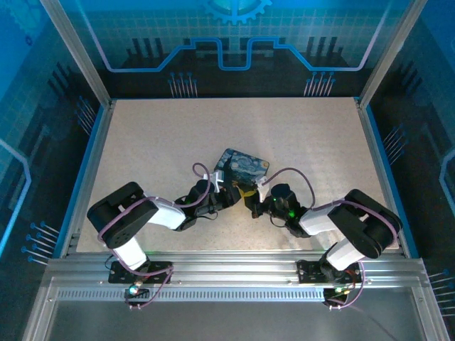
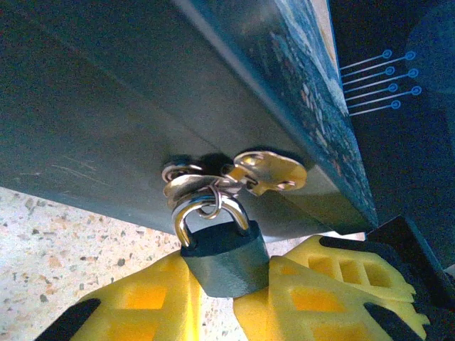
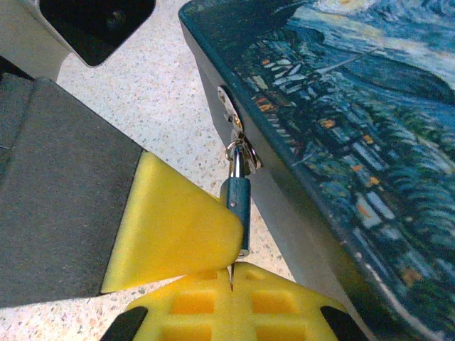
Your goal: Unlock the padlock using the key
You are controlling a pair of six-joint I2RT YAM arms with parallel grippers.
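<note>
The padlock (image 2: 226, 257), a small dark body under a bright shackle, hangs from the metal latch fittings (image 2: 213, 181) on the front wall of the painted tin (image 2: 106, 99), with the shackle threaded through their loops. The left end effector (image 2: 226, 293) is clenched on the padlock's body just below the tin's wall, with one yellow finger (image 2: 153, 302) pressed to each side. From the right wrist the padlock dangles just beside that same wall, its shackle end toward the tin's latch and its lower end away from it, with a left finger lying flat against its side. Just under that lower end is the key (image 3: 231, 277), a thin dark sliver. It juts from the pinched-together tips of the right end effector (image 3: 232, 290), which is clamped tight on it. The key's tip is near the padlock's bottom face, though the angle is too poor to say whether the two touch. From overhead, the tin lies skewed on the speckled bench (image 1: 142, 142). The left arm (image 1: 153, 213) reaches in from the tin's left and the right arm (image 1: 334, 220) from its right, and both end effectors meet at the tin's near side.
</note>
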